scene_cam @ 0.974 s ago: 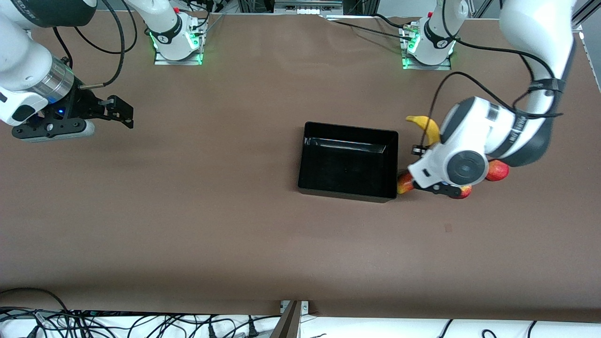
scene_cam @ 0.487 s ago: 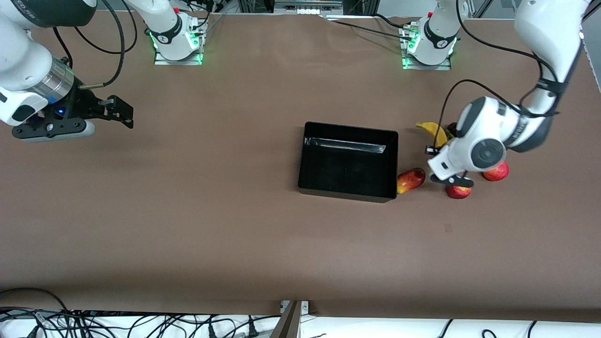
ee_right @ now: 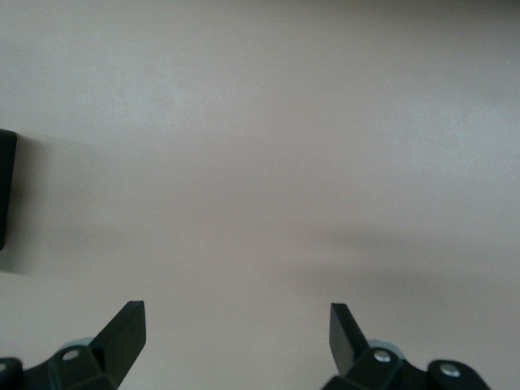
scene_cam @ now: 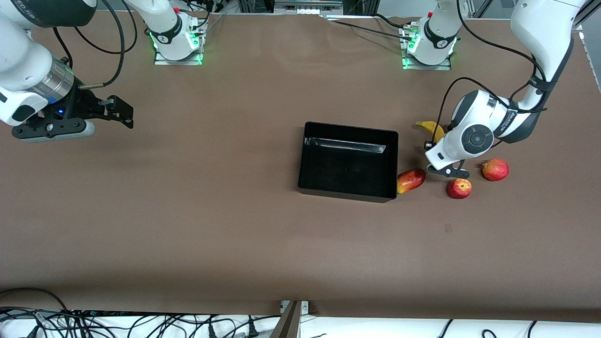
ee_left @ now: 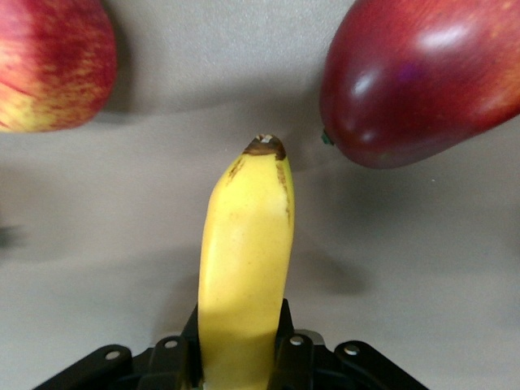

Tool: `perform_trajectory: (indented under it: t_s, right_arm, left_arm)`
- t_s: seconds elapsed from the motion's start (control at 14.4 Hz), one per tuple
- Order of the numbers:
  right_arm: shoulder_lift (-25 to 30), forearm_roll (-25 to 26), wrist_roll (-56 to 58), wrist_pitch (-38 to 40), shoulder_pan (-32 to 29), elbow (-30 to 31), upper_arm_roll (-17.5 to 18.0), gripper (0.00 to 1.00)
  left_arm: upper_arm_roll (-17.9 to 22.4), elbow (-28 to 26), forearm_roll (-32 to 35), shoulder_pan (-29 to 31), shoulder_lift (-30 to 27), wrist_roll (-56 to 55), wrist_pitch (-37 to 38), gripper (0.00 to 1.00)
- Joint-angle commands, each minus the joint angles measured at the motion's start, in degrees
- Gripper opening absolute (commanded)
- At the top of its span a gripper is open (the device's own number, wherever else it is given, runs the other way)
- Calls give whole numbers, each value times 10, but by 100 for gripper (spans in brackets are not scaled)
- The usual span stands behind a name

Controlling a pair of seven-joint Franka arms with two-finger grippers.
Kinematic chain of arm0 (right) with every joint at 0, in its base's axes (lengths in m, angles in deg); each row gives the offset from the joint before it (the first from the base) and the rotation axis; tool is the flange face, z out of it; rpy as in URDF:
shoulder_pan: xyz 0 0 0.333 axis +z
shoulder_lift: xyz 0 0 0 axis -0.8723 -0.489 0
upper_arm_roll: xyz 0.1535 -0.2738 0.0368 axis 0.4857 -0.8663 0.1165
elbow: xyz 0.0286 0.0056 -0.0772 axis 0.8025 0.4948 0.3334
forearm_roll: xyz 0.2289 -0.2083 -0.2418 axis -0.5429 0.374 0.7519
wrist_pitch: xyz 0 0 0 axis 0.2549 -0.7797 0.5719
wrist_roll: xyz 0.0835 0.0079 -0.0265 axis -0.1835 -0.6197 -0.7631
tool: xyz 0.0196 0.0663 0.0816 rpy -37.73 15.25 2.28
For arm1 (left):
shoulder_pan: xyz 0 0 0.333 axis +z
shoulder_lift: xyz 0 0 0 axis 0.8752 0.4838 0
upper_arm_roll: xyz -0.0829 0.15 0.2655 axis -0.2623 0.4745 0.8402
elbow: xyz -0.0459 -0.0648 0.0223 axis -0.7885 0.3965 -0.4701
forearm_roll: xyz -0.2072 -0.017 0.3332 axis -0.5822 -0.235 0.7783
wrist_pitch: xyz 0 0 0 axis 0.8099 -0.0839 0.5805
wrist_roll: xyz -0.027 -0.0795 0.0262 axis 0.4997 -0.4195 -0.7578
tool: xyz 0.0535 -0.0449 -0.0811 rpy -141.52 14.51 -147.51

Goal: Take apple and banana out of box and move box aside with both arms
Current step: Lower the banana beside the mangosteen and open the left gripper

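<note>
On the brown table (scene_cam: 188, 211), beside the empty box (scene_cam: 348, 161), the left gripper (ee_left: 244, 357) clamped the firm, smooth-skinned banana (ee_left: 244, 268) at one end, probably a slip-prone hold, while the right gripper (ee_right: 237, 327) waited with fingers apart.

Both arms (scene_cam: 540, 37) are glossy white shells with rounded, bulbous joints. Dark grey to black bands and round grey caps mark the joints; one such disc (scene_cam: 471, 139) sits on the left arm's wrist. The right arm's wrist carries a brushed silver ring (scene_cam: 55, 80) and a small blue light. Black cables (scene_cam: 469, 83) loop loosely along each arm, strapped down by black ties. The bases (scene_cam: 177, 40) stand on metal plates lit green. The right gripper (ee_right: 236, 333) has matt black wedge-shaped fingers with silver screws in its black body.
</note>
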Motion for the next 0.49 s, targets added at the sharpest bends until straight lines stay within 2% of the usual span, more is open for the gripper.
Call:
perform_trajectory:
  t_s: [0.0, 0.21, 0.28, 0.42]
  right_arm:
    - [-4, 4, -1, 10, -1, -11, 0, 100]
    - [-4, 4, -1, 10, -1, -11, 0, 100]
    - [-4, 4, -1, 10, -1, -11, 0, 100]
    - [-4, 4, -1, 10, -1, -11, 0, 100]
  left_arm:
    - [-8, -6, 16, 8, 3, -27, -10, 100]
    - [-11, 25, 10, 8, -11, -28, 39, 100]
    - [-14, 53, 7, 7, -19, -25, 80, 100]
    - [-55, 133, 3, 7, -26, -22, 194, 100]
